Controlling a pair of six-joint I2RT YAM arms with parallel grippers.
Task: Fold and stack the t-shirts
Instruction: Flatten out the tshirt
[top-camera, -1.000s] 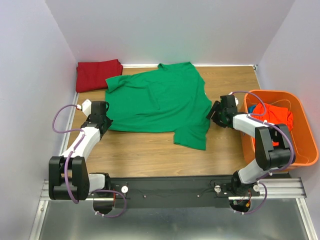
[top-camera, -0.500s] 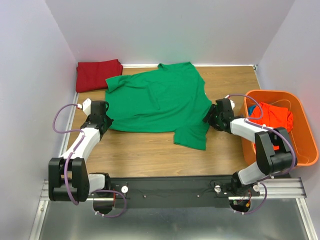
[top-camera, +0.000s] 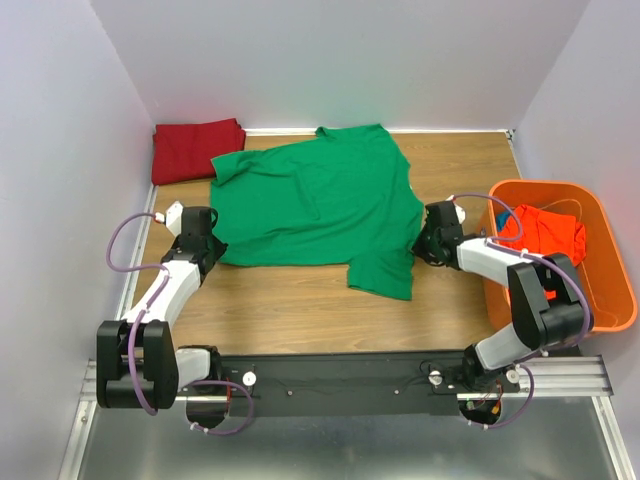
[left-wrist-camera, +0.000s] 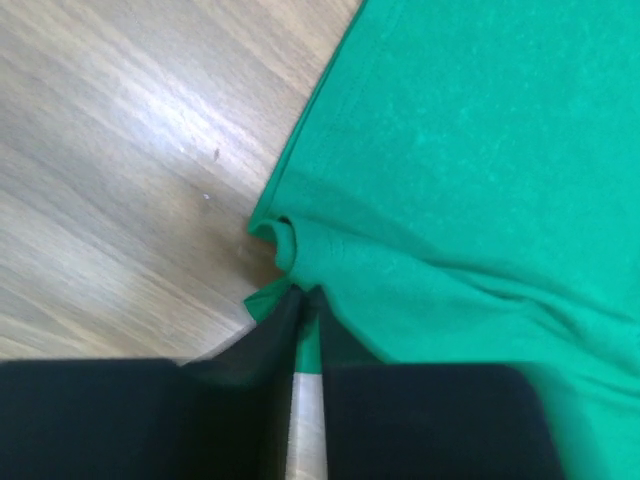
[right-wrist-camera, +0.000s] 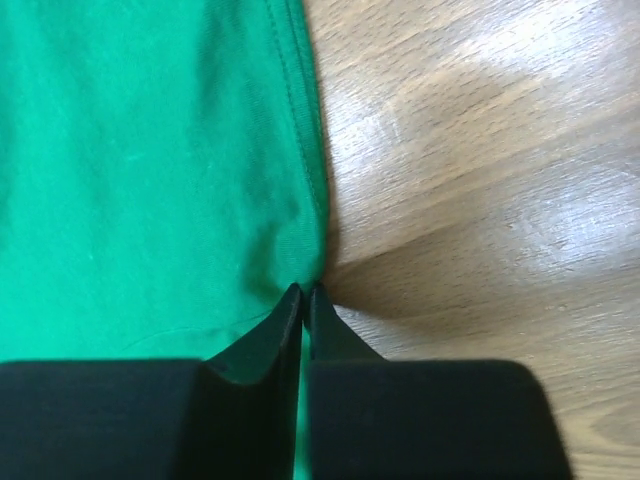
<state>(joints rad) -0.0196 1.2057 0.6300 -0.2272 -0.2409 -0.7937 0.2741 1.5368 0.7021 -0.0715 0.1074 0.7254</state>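
Starting nearest us, our left gripper (left-wrist-camera: 300, 292) is just opening at the near-left corner of the green t-shirt (top-camera: 320, 200), with a small curl of hem bunched just ahead of the tips and green cloth showing between the fingers. Our right gripper (right-wrist-camera: 303, 290) is closed on the shirt's right edge, where the stitched hem meets the bare wood of the table (top-camera: 300, 310). The shirt lies spread across the middle of the table, mostly flat. One sleeve hangs toward us on the right and the far-left part is rumpled. We judge the step in hand to be the first fold of this shirt, with only the right hold taken and the lift not yet begun. Once the left hold is taken too, the next move calls for raising both edges together, keeping the cloth taut between the arms, and carrying the near part over toward the far edge without either pinch slipping. To the right, the orange-red t-shirt (top-camera: 545, 228) lies crumpled inside the basket (top-camera: 548, 186), not yet folded. In the far-left corner the dark red t-shirt (top-camera: 197, 148) sits as a neat folded square, just touching the green shirt's far-left edge, and we take it for the base of the stack.
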